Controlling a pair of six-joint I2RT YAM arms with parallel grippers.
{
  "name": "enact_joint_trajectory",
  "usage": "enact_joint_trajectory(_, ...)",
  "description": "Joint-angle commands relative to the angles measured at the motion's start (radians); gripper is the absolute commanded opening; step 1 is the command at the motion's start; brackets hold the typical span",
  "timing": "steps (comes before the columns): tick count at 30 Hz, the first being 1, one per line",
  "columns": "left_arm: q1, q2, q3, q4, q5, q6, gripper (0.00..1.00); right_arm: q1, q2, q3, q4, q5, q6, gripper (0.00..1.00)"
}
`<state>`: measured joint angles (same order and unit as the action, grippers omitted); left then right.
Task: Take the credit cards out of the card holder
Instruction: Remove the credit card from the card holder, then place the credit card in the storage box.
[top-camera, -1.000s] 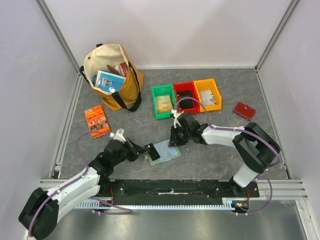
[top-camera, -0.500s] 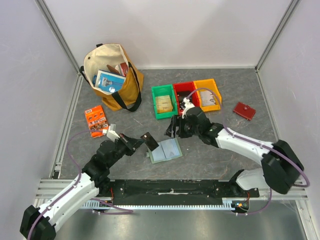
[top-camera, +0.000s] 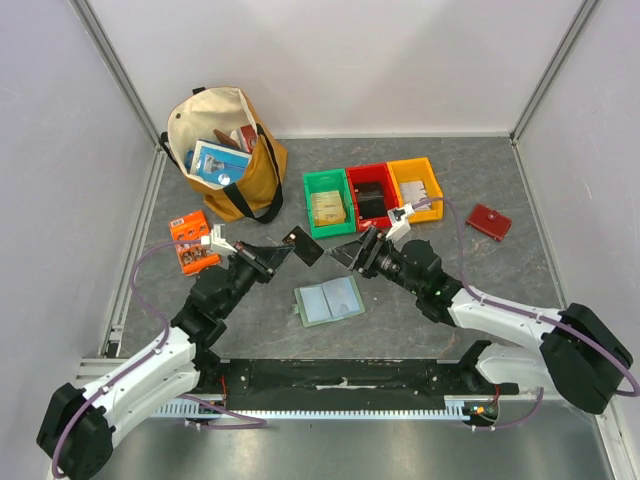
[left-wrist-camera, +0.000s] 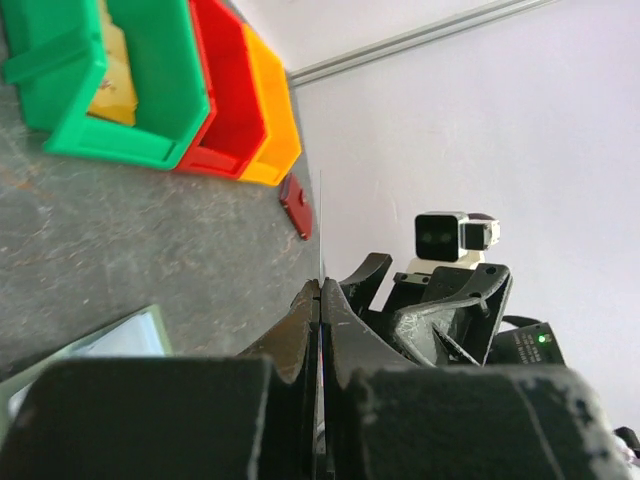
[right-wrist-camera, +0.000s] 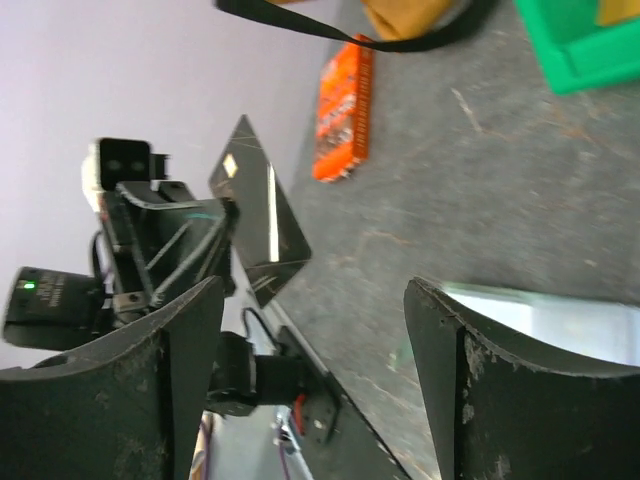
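The pale green card holder lies open and flat on the grey table, with no gripper touching it; its edge also shows in the wrist views. My left gripper is shut on a dark credit card, held in the air above and just behind the holder. The card is edge-on in the left wrist view and face-on in the right wrist view. My right gripper hangs open with nothing in it, just right of the card and facing it.
A green bin, red bin and yellow bin stand in a row behind the grippers. A tan tote bag stands at the back left, an orange packet at the left, a small red wallet at the right.
My left gripper has lifted the dark card out of the holder, up and away from it. My right gripper has opened, let go of the holder and risen toward the bins.
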<state>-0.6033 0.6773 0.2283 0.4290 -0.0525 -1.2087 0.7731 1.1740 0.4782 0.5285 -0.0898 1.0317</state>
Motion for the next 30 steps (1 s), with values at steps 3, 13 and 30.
enact_joint_trajectory(3, 0.002, 0.044, 0.054, 0.177, -0.029, -0.048, 0.02, 0.014, 0.091, 0.02, 0.359, -0.039, 0.106, 0.77)
enact_joint_trajectory(13, 0.0, 0.059, 0.037, 0.228, -0.027, -0.061, 0.02, 0.023, 0.243, 0.086, 0.544, -0.149, 0.131, 0.57)
enact_joint_trajectory(30, 0.046, -0.024, 0.146, -0.154, 0.089, 0.216, 0.37, -0.121, 0.147, 0.157, 0.202, -0.375, -0.068, 0.0)
